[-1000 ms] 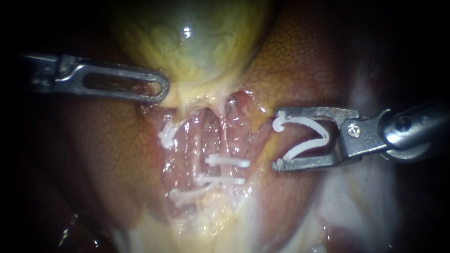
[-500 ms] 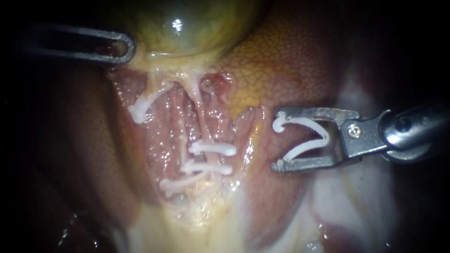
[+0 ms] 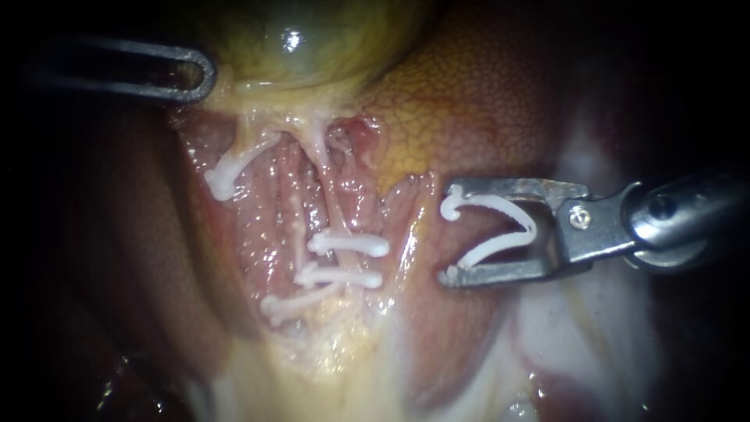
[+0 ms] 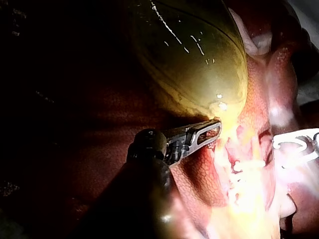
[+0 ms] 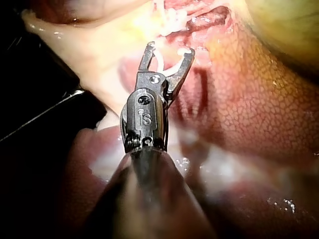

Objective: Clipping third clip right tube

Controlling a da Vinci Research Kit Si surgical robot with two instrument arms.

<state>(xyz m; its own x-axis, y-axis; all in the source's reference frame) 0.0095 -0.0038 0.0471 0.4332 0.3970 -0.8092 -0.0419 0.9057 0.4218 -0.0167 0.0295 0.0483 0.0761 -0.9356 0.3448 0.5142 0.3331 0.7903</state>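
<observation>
Right tube carries two clips; my right instrument, jaws spread gripping third clip, sits at 3 o'clock, unapplied.

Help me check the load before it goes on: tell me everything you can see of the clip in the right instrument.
The clip is white, plastic-looking: two thin curved legs joined at a hinge, spread in a V, the upper leg ending in a hooked curl. It sits in the right instrument, one leg against each jaw, hinge deepest, mouth facing the clipped tube. It lies over the liver, around nothing; whether it touches tissue cannot be told.
</observation>
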